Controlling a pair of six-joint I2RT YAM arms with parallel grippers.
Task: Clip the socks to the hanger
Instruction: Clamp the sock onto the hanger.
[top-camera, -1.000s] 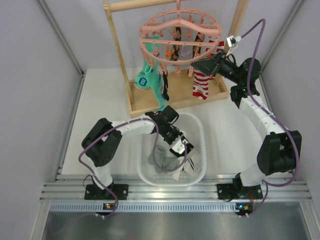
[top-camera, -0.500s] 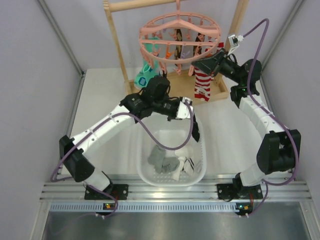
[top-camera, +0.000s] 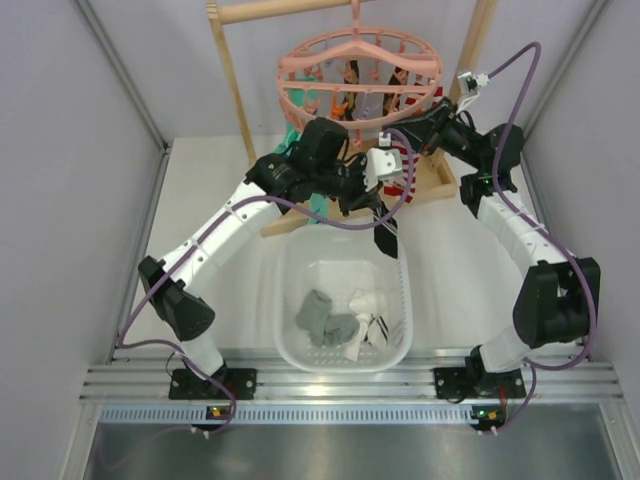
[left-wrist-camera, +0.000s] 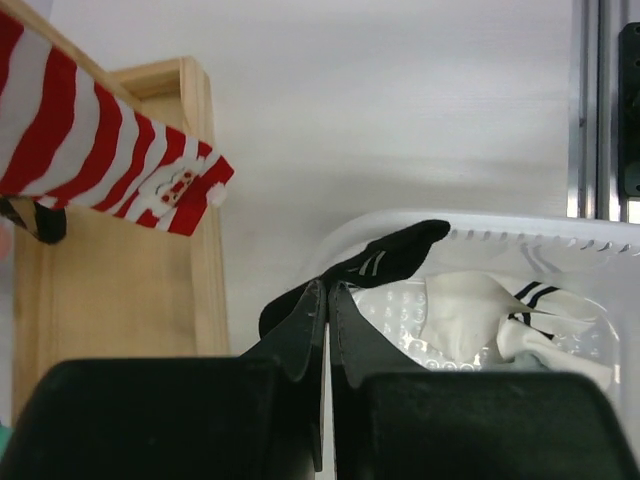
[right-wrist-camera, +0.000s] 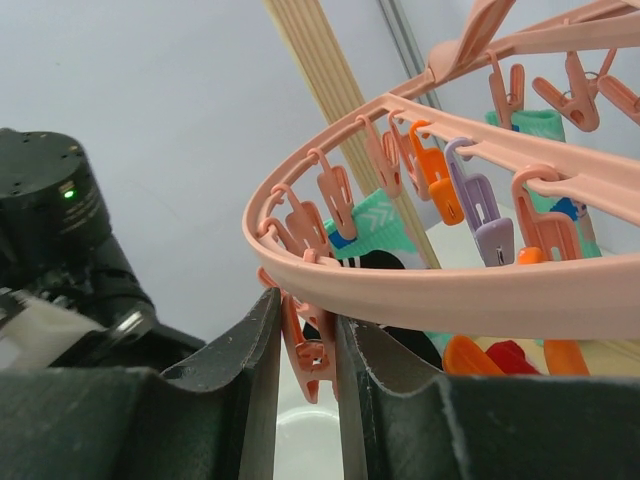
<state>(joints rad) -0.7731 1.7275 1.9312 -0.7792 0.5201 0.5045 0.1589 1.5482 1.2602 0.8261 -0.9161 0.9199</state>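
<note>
My left gripper (top-camera: 383, 205) is shut on a black sock (top-camera: 386, 238) with white stripes, which dangles above the far rim of the white basket (top-camera: 287, 300). In the left wrist view the sock (left-wrist-camera: 392, 256) pokes out past the closed gripper (left-wrist-camera: 327, 291). The round pink hanger (top-camera: 300, 104) hangs from the wooden rack just beyond. My right gripper (top-camera: 415, 126) is at the hanger's right side. In the right wrist view that gripper (right-wrist-camera: 305, 312) is shut on a pink clip peg (right-wrist-camera: 311, 358) under the hanger's outer ring (right-wrist-camera: 450, 292).
Grey socks (top-camera: 322, 318) and a white striped sock (top-camera: 371, 324) lie in the basket. A red-and-white striped sock (left-wrist-camera: 92, 150) and a teal sock (right-wrist-camera: 371, 226) hang on the hanger. The wooden rack (top-camera: 235, 92) stands behind, its base (left-wrist-camera: 110, 290) near the basket.
My left arm has lifted out of the basket with the black sock and swung up toward the hanger. The right gripper has stayed on the peg.
</note>
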